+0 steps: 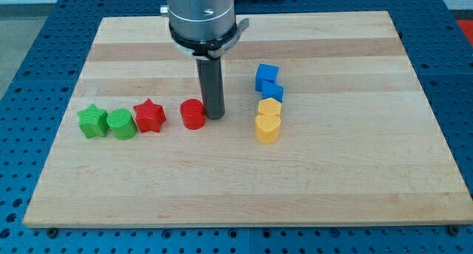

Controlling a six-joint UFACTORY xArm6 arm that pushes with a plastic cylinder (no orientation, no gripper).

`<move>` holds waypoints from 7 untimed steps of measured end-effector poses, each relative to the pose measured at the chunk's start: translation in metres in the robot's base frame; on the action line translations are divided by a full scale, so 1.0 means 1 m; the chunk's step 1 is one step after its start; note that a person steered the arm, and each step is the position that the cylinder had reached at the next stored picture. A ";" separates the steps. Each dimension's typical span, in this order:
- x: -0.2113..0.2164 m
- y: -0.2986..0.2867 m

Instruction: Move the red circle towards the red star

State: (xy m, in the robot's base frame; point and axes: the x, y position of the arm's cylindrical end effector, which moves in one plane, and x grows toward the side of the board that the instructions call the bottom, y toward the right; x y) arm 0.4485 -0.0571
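Observation:
The red circle (193, 114) lies on the wooden board (244, 180), left of centre. The red star (149, 115) lies a short gap to its left, at the same height in the view. My tip (214, 117) is down on the board right against the red circle's right side, touching it or nearly so. The dark rod rises from there to the grey arm head (200, 14) at the view's top.
A green star (92, 122) and a green round block (121, 125) sit in a row left of the red star, the green round block almost touching it. Right of my tip, two blue blocks stand above two yellow blocks (267, 119).

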 end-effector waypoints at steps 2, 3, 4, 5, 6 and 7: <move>0.000 -0.018; 0.000 -0.025; 0.000 -0.029; 0.000 -0.033; 0.000 -0.027; -0.018 0.026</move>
